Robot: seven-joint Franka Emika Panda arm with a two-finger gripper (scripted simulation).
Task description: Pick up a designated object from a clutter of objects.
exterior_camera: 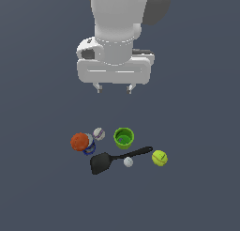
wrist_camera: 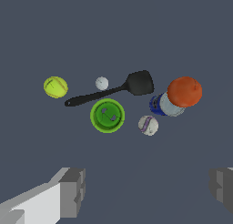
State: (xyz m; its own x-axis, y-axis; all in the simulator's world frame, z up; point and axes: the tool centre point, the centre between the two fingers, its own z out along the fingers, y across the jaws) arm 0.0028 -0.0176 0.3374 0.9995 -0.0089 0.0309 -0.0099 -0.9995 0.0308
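The blue can (exterior_camera: 89, 148) (wrist_camera: 163, 104) lies in the clutter, mostly hidden behind the orange ball (exterior_camera: 80, 142) (wrist_camera: 184, 91), which touches it; only its blue edge and silvery-grey top show. Beside them sit a baseball (exterior_camera: 99, 133) (wrist_camera: 148, 125), a green cup (exterior_camera: 123, 137) (wrist_camera: 107, 115), a black spatula (exterior_camera: 118, 159) (wrist_camera: 113, 90), a white golf ball (exterior_camera: 128, 162) (wrist_camera: 102, 83) and a yellow-green tennis ball (exterior_camera: 159, 157) (wrist_camera: 55, 87). My gripper (exterior_camera: 114, 88) (wrist_camera: 145, 193) hangs open high above the group, holding nothing.
All items but the orange ball, which sits on the can, rest on a flat dark grey floor (exterior_camera: 197, 192). The cup stands upright with its opening up. The spatula's handle runs between the cup and the golf ball.
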